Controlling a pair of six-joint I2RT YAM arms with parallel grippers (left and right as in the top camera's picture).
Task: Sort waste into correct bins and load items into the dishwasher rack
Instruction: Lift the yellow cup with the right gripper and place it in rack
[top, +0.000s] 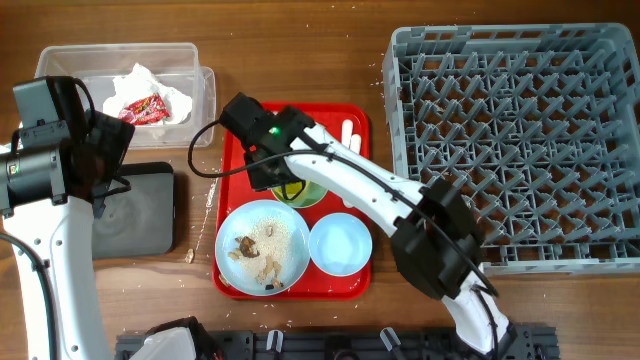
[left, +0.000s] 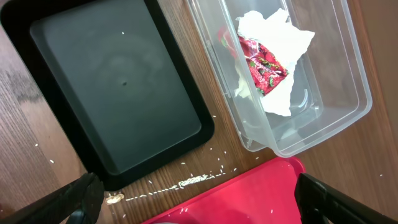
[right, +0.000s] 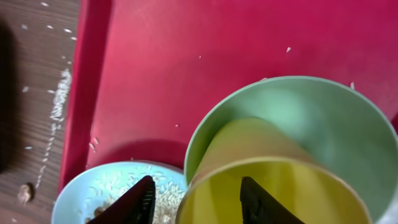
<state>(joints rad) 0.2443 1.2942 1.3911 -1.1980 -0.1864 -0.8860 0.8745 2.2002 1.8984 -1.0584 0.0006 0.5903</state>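
Note:
The yellow cup (right: 273, 186) stands inside the pale green bowl (right: 298, 106) on the red tray (top: 240, 160). My right gripper (right: 194, 200) is open with one finger inside the cup and one outside its rim; in the overhead view it (top: 285, 180) covers the cup. The light blue plate (top: 285, 225) holds food scraps (top: 250, 250), next to the light blue bowl (top: 340, 243). The napkin (left: 280, 37) and red wrapper (left: 264, 62) lie in the clear tub (left: 348, 81). My left gripper (left: 199, 199) is open and empty above the table beside the black tray (left: 124, 81).
The grey rack (top: 520, 140) stands at the right with nothing in it. The white fork and spoon (top: 349, 133) lie at the red tray's right edge. A crumb (left: 112, 198) and rice grains lie on the table between the black tray and the red tray.

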